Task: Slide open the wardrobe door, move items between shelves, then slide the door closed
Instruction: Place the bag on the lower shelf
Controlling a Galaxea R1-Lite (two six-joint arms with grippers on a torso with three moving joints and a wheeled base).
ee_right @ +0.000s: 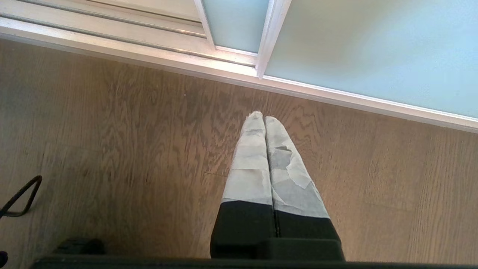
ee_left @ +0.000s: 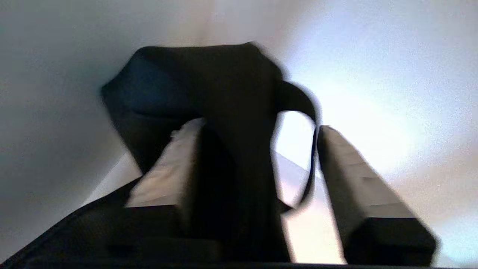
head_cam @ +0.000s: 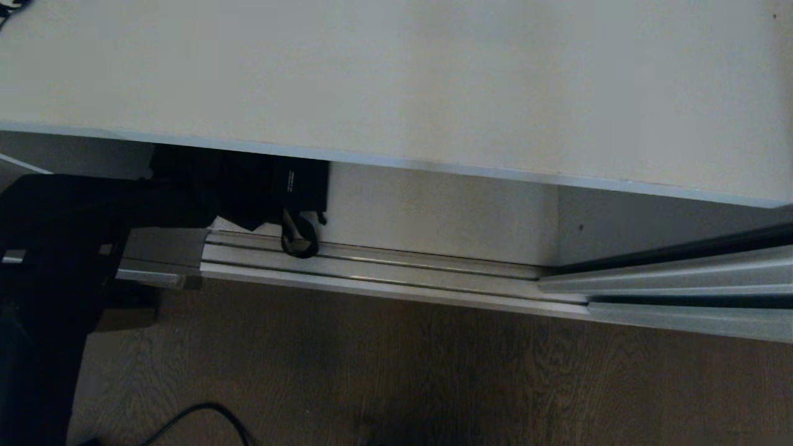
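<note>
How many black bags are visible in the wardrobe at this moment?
1. The black bag lies under the white shelf, at the left pincer, whose fingers stand apart around its fabric. More bags may be hidden above or behind the shelf.

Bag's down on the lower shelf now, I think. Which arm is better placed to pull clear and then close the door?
Right, probably. The left gripper is open, its fingers either side of the black bag under the shelf. The right gripper hangs shut over the floor, beside the sliding door.
</note>
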